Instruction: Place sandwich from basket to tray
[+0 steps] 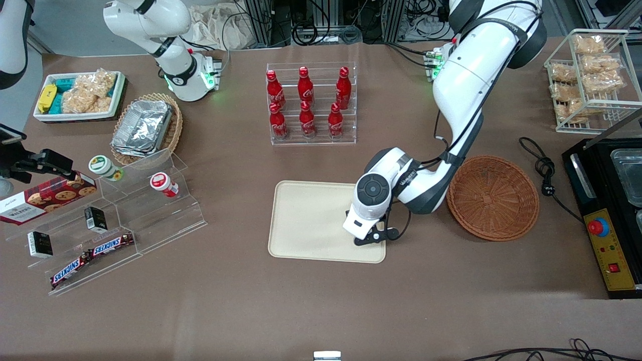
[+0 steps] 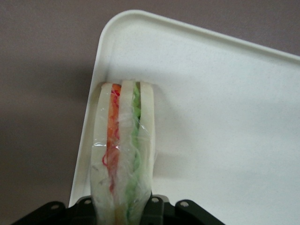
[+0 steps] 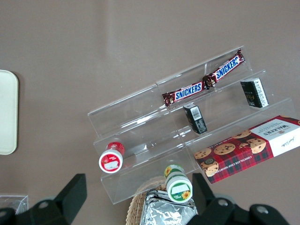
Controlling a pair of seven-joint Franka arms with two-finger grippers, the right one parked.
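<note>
Left wrist view: small triangular wedge sandwich point(image 2: 123, 150) with pale bread, orange-red and green filling, clear wrap, clamped between the black gripper point(image 2: 123, 208), standing on edge over a rounded corner of the flat cream-beige plastic tray point(image 2: 225, 117); whether it touches the tray surface cannot be told. Front view: gripper point(image 1: 371, 235) is low over the tray point(image 1: 306, 220) at the end nearest the round reddish-brown wicker basket point(image 1: 492, 197), sandwich hidden under the wrist. Basket sits just beside the tray, toward the working arm's end of the table. Clear acrylic rack of red cola bottles point(image 1: 307, 103) stands farther from the front camera than the tray.
</note>
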